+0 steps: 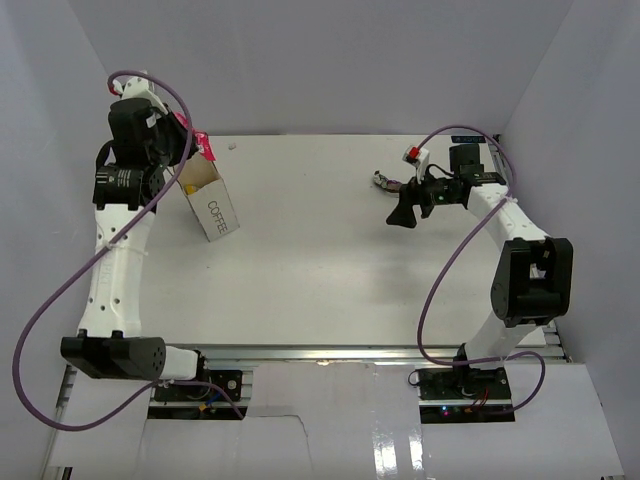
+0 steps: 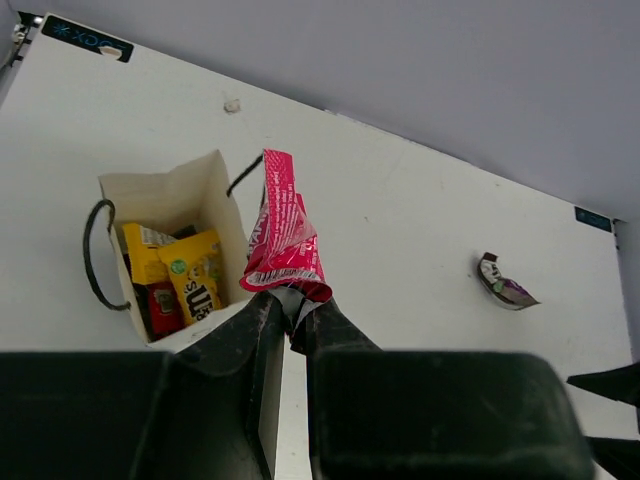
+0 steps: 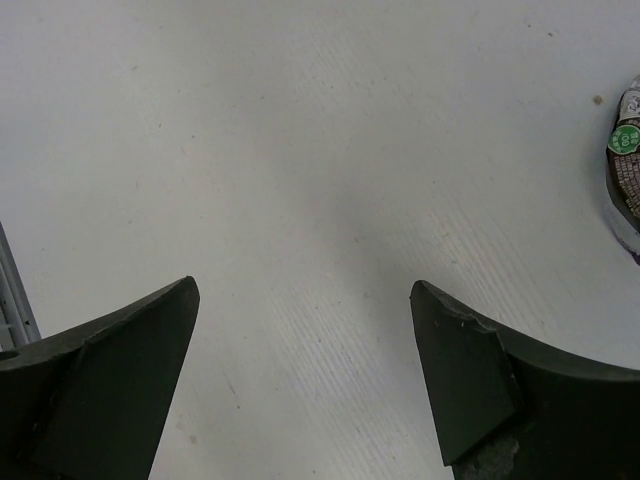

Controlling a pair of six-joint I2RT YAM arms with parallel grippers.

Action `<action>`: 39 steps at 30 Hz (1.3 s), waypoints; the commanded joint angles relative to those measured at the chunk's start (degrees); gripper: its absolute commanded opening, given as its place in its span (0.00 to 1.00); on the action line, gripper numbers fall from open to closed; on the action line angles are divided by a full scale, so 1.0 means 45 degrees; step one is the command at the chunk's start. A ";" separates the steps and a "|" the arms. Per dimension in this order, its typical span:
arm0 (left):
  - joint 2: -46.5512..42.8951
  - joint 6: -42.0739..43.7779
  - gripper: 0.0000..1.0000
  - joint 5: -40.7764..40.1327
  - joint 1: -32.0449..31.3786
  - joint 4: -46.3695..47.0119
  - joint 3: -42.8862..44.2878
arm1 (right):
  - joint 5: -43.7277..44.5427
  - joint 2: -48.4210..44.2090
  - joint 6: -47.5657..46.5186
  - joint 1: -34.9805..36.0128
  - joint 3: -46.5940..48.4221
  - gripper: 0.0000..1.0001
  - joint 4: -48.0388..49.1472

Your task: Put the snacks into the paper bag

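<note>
The white paper bag [image 1: 212,205] stands open at the far left with "COFFEE" on its side. In the left wrist view the bag [image 2: 170,188] holds two yellow packets [image 2: 195,278] and a red one [image 2: 163,306]. My left gripper [image 2: 292,308] is shut on the lower end of a pink-red packet [image 2: 283,232], held just right of the bag's mouth; the top view shows the gripper [image 1: 186,138] and the packet [image 1: 203,148] above the bag's far end. A dark purple packet [image 1: 385,181] lies on the table at the far right [image 2: 505,283]. My right gripper [image 1: 406,212] is open and empty near it [image 3: 305,300]; the packet shows at that view's right edge [image 3: 625,160].
White walls close the table [image 1: 320,270] at the back and on both sides. The bag's thin dark handles [image 2: 92,255] hang at its mouth. Purple cables loop beside both arms.
</note>
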 commanded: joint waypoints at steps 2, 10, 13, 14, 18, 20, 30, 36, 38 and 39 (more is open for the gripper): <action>0.1090 0.0883 0.00 -0.0151 0.0656 -0.0968 0.1077 | -0.0464 -0.0635 -0.0249 -0.0035 -0.0088 0.92 0.0056; 0.2050 0.1781 0.00 -0.0912 0.0755 -0.0637 0.1391 | -0.0562 -0.0636 -0.0288 -0.0387 -0.0343 0.92 0.0056; 0.2167 0.2191 0.00 -0.0777 0.0755 0.0044 0.1196 | -0.0601 -0.0499 -0.0269 -0.0426 -0.0324 0.92 0.0036; 0.2226 0.2347 0.00 -0.0680 0.0755 0.0183 0.0983 | -0.0601 -0.0422 -0.0269 -0.0445 -0.0324 0.92 0.0055; 0.2850 0.2563 0.00 -0.0600 0.0755 0.0262 0.0689 | -0.0407 -0.0109 -0.0210 -0.0445 -0.0012 0.92 0.0036; 0.2948 0.2661 0.00 -0.0698 0.0755 0.0360 0.0454 | -0.0250 -0.0031 -0.0268 -0.0426 0.0086 0.92 0.0036; 0.3086 0.3247 0.02 -0.1265 0.0774 0.0731 -0.0424 | 0.0667 0.0731 -0.1147 -0.0426 0.1276 0.92 0.0016; 0.2872 0.2623 0.69 -0.1284 0.0755 0.0809 -0.0602 | 0.2789 0.1979 -0.0114 -0.0174 0.2876 0.98 0.1070; 0.2560 0.2293 0.74 -0.1226 0.0755 0.0848 -0.0543 | 0.4254 0.2818 0.1109 0.0003 0.3676 0.90 0.1304; 0.2423 0.2174 0.78 -0.1013 0.0755 0.0848 -0.0485 | 0.5751 0.3208 0.1524 0.0236 0.4666 0.90 0.1228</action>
